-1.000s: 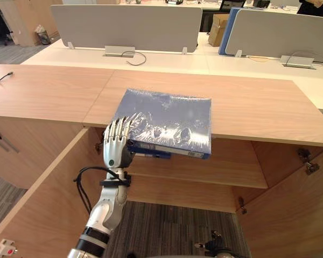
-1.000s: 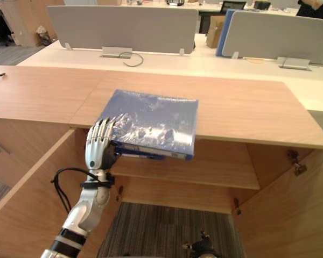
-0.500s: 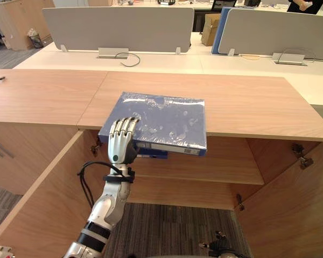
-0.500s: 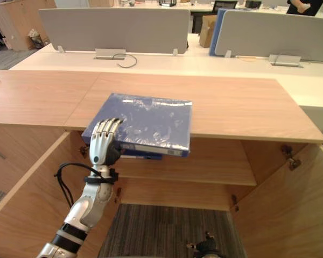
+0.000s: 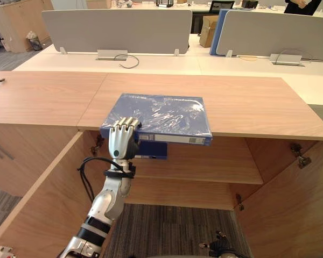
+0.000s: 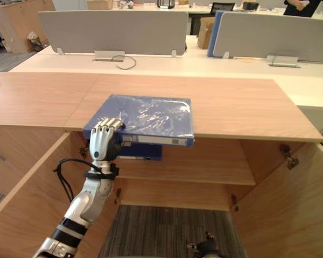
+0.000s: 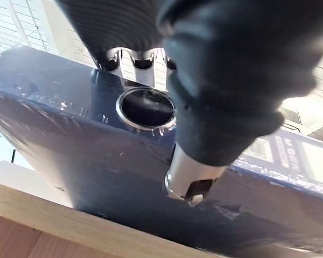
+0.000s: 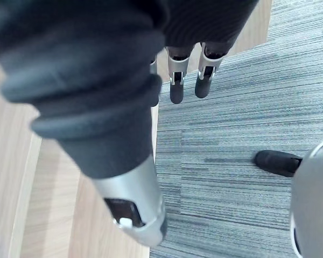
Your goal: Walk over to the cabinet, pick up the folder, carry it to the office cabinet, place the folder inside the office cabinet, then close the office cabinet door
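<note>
The left robot hand (image 5: 123, 141) pinches the near-left corner of the blue plastic-wrapped folder (image 5: 161, 115), which lies flat overhanging the light wooden surface's (image 5: 247, 102) near edge, its spine running rightward from the grip, while the right robot hand (image 8: 176, 86) hangs slack-fingered.

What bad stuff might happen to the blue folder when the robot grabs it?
The left hand holds the folder by one near corner only, and its wrap looks shiny, so it might slip from the fingers. The folder hangs over the front edge of the cabinet top; if it is pulled out more, it may tip and fall to the carpet. The arm is close to the open left door and might bump it.
</note>
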